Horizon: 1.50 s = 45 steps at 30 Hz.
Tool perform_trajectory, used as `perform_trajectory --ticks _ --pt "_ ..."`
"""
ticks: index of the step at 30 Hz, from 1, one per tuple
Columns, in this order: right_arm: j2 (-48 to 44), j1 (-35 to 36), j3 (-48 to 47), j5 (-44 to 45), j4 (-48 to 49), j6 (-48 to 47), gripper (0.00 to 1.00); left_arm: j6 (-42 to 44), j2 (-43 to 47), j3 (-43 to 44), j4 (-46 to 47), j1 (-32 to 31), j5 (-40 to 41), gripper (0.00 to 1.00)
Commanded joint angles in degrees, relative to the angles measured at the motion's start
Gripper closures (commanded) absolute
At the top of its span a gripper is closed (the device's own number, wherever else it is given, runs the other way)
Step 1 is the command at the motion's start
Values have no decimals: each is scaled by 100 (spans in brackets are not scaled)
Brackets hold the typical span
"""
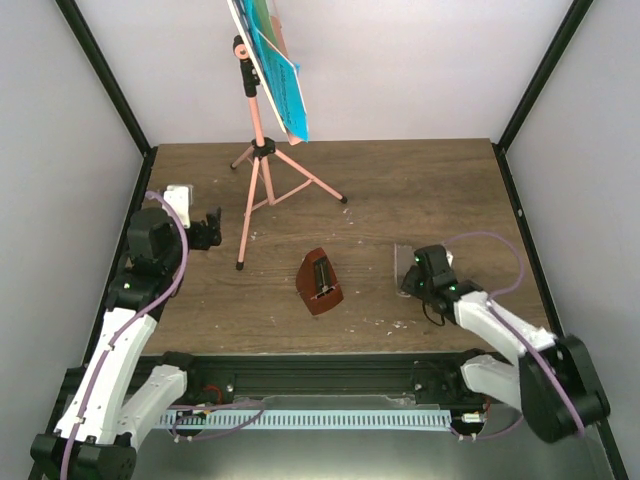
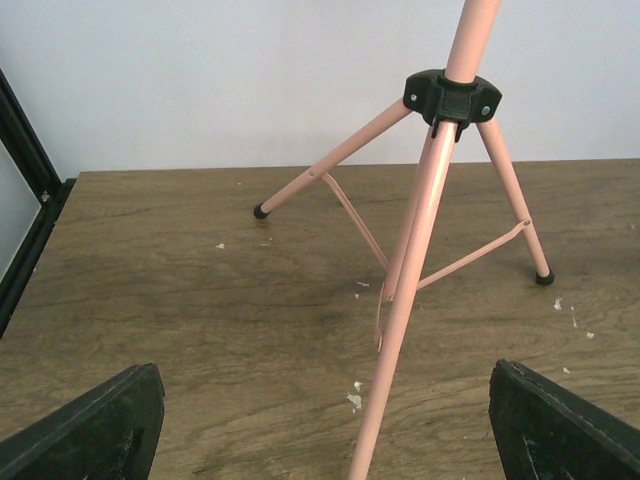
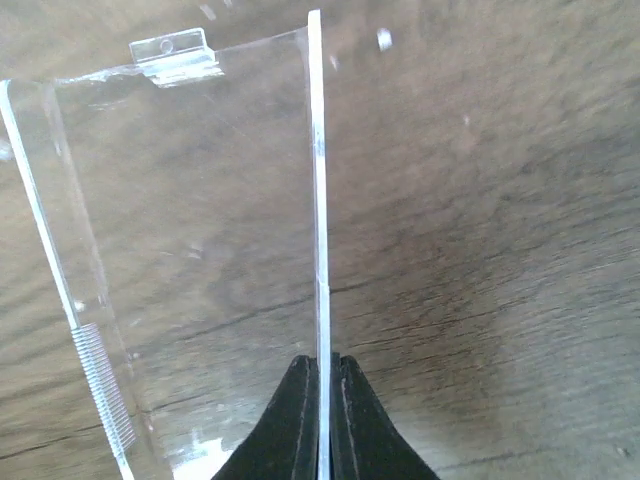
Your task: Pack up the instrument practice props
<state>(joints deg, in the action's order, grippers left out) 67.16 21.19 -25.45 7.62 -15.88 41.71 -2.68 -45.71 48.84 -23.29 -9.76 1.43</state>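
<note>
Our right gripper (image 3: 322, 368) pinches a thin wall of the clear cover (image 3: 200, 230), left gripper (image 1: 207, 230) spread wide, and we could lose that slick plastic on the lift.

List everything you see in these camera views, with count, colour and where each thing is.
music stand: one, pink with black joints, standing at the table's back left
sheet-music pages: count unclear, blue and green, on the stand's desk
metronome: one, reddish-brown, table centre, uncovered
clear cover: one, transparent, on the table to the right of the metronome
table: one, dark wood, under everything
left fingers: two, black, open, facing the stand's legs
right fingers: two, black, shut on a wall of the clear cover
</note>
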Motion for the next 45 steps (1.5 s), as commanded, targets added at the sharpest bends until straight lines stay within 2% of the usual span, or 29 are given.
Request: perform_trajectory --ticks 1,4,6,12,16,21,25,28,30,35,37,42,45 --pt "-1387 0 146 8 87 354 99 51 62 -88 38 18 16 10" --pt "-2404 -13 75 -542 285 37 99 54 58 -106 36 18 -9 10" --pt "-2628 -36 -207 -1275 373 -295 99 40 48 -111 40 25 -58 10" --pt "-1792 -36 -1802 -3626 -524 -1372 99 26 -105 -148 44 3 -587 10" --pt "-1501 -36 -2473 -5061 -1100 -1846 99 -141 -257 -53 -39 -69 -975 10" --pt "-1132 43 -3019 -6574 -1978 -2281 99 -672 -271 401 -834 -87 -1856 14" --pt "-763 272 -3228 -6907 -2986 -2813 99 -1375 215 372 -777 -113 -2916 15" --pt "-487 589 -3189 -6903 -3479 -3120 99 -1719 177 381 -749 -261 -3947 19" --pt "-326 998 -3077 -6767 -3589 -3205 99 -1753 38 421 -740 -506 -4622 22" --pt "-151 1611 -2643 -6943 -3279 -3076 99 -1876 -274 208 13 -1137 -6144 29" --pt "-104 1746 -2480 -7223 -3120 -3070 99 -1672 -438 231 -147 -1463 -6391 31" --pt "101 2028 -2208 -7603 -2958 -3183 99 -1121 -777 231 -597 -2428 -6429 37" --pt "193 2077 -2113 -7869 -2789 -3159 99 -1032 -865 129 -535 -2730 -6625 48"
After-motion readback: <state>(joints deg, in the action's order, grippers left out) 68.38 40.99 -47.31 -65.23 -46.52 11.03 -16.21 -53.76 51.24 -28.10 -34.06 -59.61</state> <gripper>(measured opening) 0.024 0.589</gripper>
